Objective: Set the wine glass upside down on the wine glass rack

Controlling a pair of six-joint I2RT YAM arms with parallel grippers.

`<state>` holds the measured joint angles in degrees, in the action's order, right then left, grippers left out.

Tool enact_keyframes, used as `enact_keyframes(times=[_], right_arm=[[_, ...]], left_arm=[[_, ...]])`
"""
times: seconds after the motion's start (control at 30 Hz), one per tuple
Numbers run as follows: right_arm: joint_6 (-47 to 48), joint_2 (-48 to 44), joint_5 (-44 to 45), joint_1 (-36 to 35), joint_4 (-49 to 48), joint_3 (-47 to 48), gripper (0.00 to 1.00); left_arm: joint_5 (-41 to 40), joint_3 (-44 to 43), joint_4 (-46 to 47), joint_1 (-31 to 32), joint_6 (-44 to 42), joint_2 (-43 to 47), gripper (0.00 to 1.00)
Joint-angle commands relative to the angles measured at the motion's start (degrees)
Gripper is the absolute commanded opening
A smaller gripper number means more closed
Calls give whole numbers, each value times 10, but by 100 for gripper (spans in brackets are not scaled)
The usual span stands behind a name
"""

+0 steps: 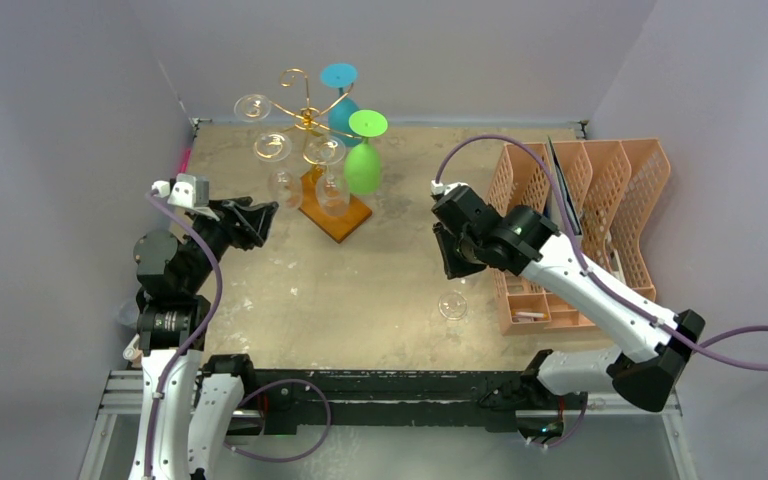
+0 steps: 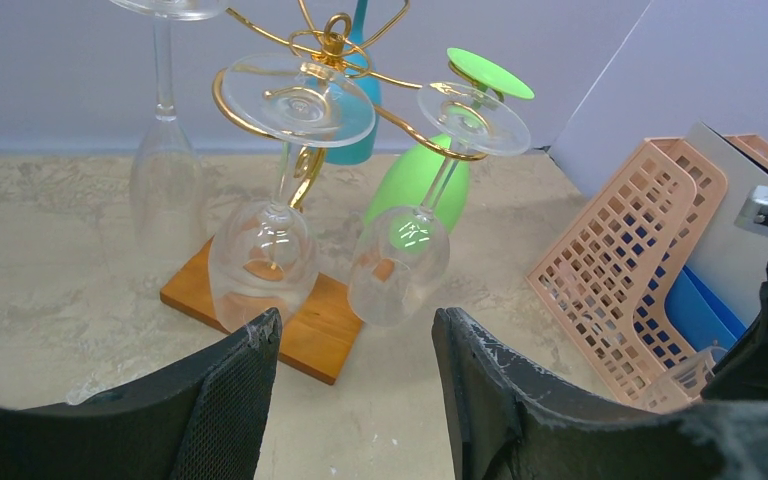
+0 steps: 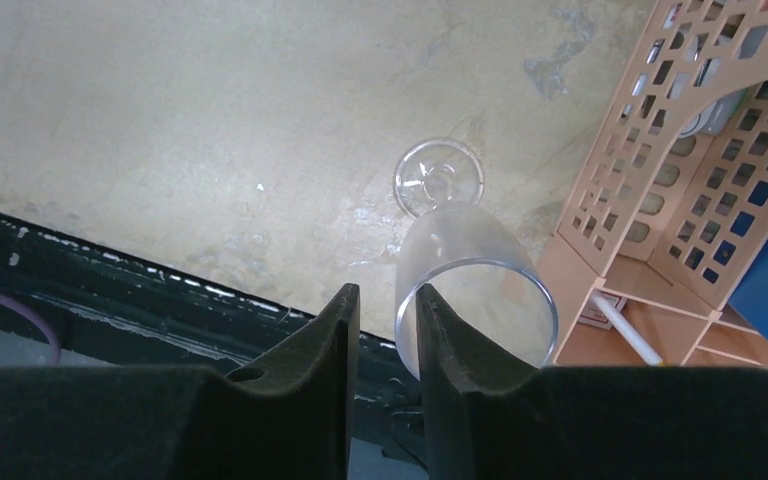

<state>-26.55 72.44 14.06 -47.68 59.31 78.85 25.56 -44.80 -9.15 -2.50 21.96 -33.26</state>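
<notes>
Left gripper [image 2: 355, 335] spread wide; right gripper [image 3: 388, 312] narrowly parted, angled downward

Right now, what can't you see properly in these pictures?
1. Right wrist view: the right hand covers the clear wine glass's near rim, so touching or not is unclear.
2. Left wrist view: the top edge cuts off the wine glass rack's upper arms.
3. Top view: things inside the orange organizer are too small.

Wine glass rack [image 1: 307, 118] sits far-centre on table [image 1: 360, 290]. Wine glass [image 1: 451, 305] stands near-right of rack, organizer [image 1: 640, 200] further right.
</notes>
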Motion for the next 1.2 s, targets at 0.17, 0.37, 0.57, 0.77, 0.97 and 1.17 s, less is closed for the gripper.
enact_keyframes(times=[0.17, 0.37, 0.57, 0.77, 0.97, 1.17], right_arm=[[-19, 16, -3, -3, 12, -14, 23], [-15, 13, -11, -3, 0, -18, 0], [10, -12, -83, -5, -67, -33, 0], [23, -38, -95, -5, -154, -44, 0], [45, -18, -83, -11, -242, -24, 0], [81, 11, -77, -62, -304, -3, 0]], left_arm=[[-2, -5, 0, 0, 1, 5, 56], [28, -1, 17, 0, 5, 1, 56], [14, -11, 3, 0, 41, 0, 56], [-79, -104, -149, 0, 151, 11, 57], [-166, -180, -393, 1, 305, 2, 70], [-121, -140, -482, 1, 408, 8, 75]])
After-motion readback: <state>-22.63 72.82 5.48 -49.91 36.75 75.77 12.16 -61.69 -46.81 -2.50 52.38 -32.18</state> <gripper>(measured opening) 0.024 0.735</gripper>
